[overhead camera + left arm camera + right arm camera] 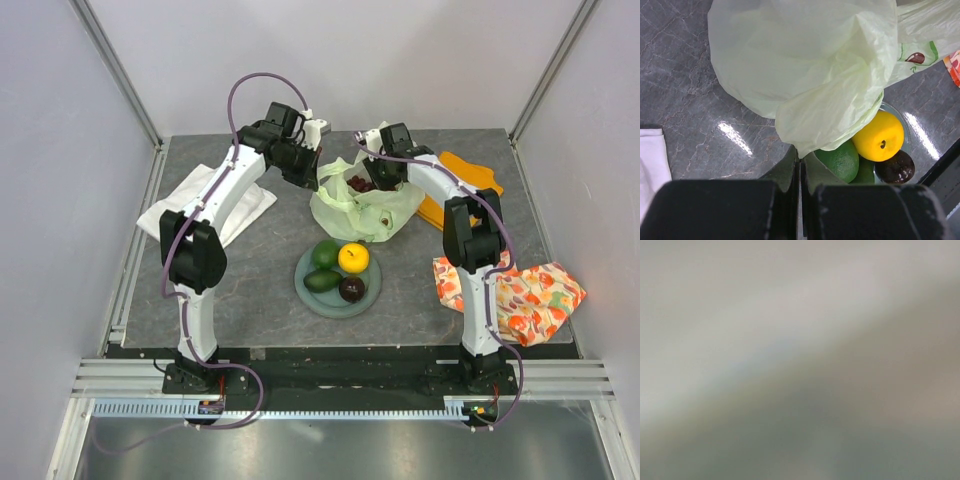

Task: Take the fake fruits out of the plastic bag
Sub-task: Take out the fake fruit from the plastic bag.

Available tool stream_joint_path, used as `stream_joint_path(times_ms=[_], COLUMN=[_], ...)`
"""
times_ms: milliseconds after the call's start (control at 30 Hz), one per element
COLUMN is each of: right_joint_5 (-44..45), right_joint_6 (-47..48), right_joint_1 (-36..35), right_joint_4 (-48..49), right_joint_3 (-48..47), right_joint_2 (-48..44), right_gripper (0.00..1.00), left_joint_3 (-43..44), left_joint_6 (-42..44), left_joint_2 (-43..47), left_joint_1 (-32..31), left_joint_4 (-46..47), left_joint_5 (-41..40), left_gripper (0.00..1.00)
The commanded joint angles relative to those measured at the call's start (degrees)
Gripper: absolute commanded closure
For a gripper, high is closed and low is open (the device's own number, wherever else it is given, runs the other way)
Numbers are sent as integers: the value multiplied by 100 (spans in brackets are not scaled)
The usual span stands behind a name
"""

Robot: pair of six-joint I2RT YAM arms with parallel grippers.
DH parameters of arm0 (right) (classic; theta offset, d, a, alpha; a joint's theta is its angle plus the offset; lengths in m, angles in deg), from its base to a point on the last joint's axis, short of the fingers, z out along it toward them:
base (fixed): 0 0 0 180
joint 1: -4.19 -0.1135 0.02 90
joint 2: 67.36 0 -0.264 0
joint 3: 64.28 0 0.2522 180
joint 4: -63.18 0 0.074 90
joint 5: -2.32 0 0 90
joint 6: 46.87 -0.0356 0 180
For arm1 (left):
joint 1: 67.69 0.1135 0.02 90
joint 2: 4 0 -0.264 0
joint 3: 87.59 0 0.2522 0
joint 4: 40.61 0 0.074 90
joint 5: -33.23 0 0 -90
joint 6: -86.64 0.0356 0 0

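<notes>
Pinching a fold of the bag (370, 210) between jaws pressed nearly together, the left claw (799, 159) holds the film up at the bag's 10 o'clock rim. The right claw (384, 172) reaches into the mouth from 2 o'clock, right by the grapes (359, 184), the one fruit left inside; its own camera shows only grey blur, so whether it is open or gripping I cannot tell. The bag sits at 12 o'clock from the plate (309, 300), where two green fruits (325, 252), the citrus (353, 257) and the maroon one (352, 289) already lie. Risks, as I judge them: the thin film may slip from the left pinch and collapse over the grapes; the right fingers, working blind, may catch plastic with the bunch and drag the bag along; and slack film hanging close to the plate could nudge the fruits off it
</notes>
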Motion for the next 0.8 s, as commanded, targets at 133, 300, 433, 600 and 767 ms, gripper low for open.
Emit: stream_joint_path(times_ms=[133, 300, 433, 600, 767], right_joint_5=[-889, -1618, -1830, -2014, -2611], right_joint_6=[-173, -393, -621, -797, -876], right_joint_1=[3, 21, 56, 56, 64], right_joint_4=[-381, -566, -628, -715, -1119], right_joint_3=[-421, -307, -192, -253, -245], right_joint_2=[-1243, -2051, -2369, -2747, -3238], right_gripper=[79, 79, 79, 81, 82], left_joint_3=[503, 688, 732, 794, 978], left_joint_6=[-121, -147, -165, -139, -51], left_joint_2=[25, -46, -55, -54, -230], left_joint_1=[-49, -49, -49, -49, -49], left_joint_4=[57, 83, 101, 127, 136], left_joint_5=[88, 70, 62, -79, -290], left_gripper=[98, 98, 98, 99, 98])
